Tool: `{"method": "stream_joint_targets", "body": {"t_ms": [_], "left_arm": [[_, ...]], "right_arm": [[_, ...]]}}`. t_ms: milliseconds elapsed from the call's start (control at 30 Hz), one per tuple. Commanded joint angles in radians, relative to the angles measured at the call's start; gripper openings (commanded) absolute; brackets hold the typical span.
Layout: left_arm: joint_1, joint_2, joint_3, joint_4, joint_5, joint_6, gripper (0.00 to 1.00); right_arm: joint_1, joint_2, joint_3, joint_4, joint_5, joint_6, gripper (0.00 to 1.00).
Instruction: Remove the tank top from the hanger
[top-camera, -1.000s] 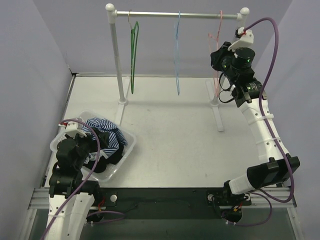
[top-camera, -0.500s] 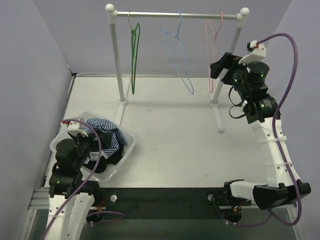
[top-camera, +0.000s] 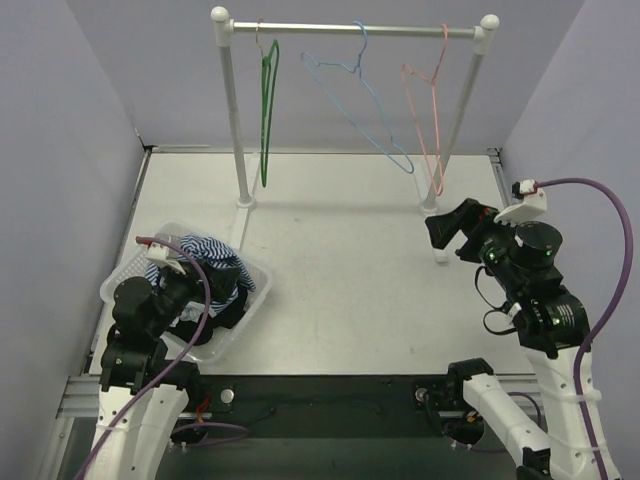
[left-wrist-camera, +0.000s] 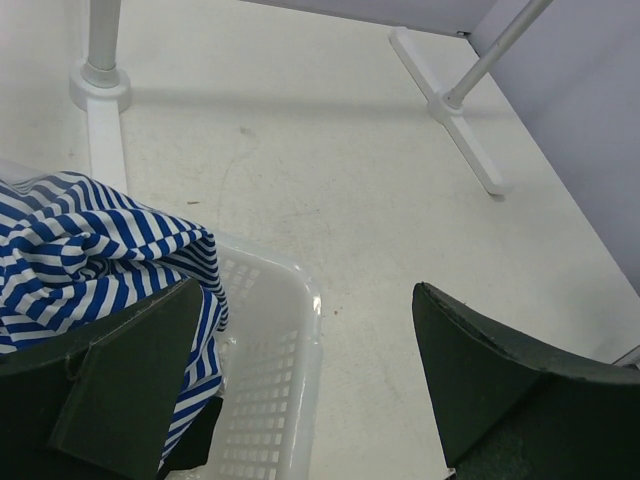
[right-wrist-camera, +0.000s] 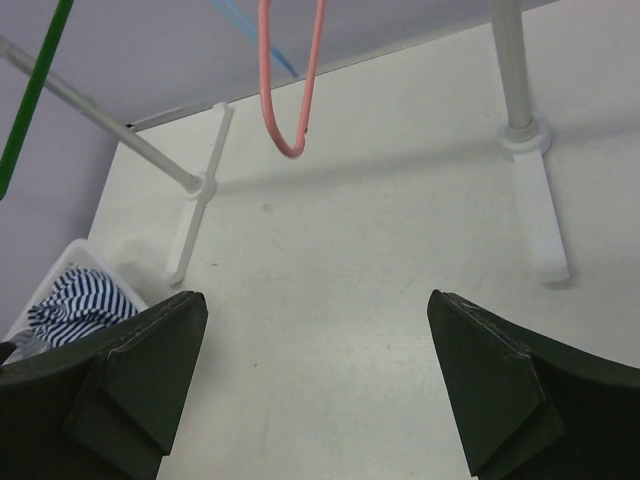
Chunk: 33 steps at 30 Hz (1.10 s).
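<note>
the task is looking finished: the green hanger (top-camera: 267, 110), blue hanger (top-camera: 360, 100) and pink hanger (top-camera: 430, 120) are hanging bare on the rail (top-camera: 330, 29), and the striped tank top (top-camera: 205, 262) is lying bunched in the basket (top-camera: 258, 290) on the desk (top-camera: 340, 290). the left tool (left-wrist-camera: 306, 290) is hovering just beside it, spread wide and empty; the right tool (right-wrist-camera: 316, 297), likewise gaping and empty, is sitting well apart.

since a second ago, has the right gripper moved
Yes. The right gripper has drawn back down the view, from high beside the right post to its foot.

L pincer (left-wrist-camera: 308, 298) & R pincer (right-wrist-camera: 318, 300) both spread wide.
</note>
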Motion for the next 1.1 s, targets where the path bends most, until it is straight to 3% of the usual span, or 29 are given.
{"method": "stream_joint_targets", "body": {"t_ms": [0, 200, 500, 1067], "left_arm": [[-0.004, 0.02, 0.074, 0.05, 0.062, 0.001, 0.97], [-0.003, 0.063, 0.17, 0.068, 0.11, -0.033, 0.97], [-0.003, 0.103, 0.166, 0.21, 0.205, -0.183, 0.97], [-0.004, 0.142, 0.172, 0.245, 0.227, -0.202, 0.97]], "right_arm": [[-0.001, -0.077, -0.027, -0.096, -0.136, 0.088, 1.0], [-0.001, -0.149, -0.002, -0.167, -0.206, 0.064, 1.0], [0.0, -0.17, -0.008, -0.167, -0.268, 0.102, 1.0], [0.0, -0.163, -0.005, -0.163, -0.28, 0.102, 0.98]]}}
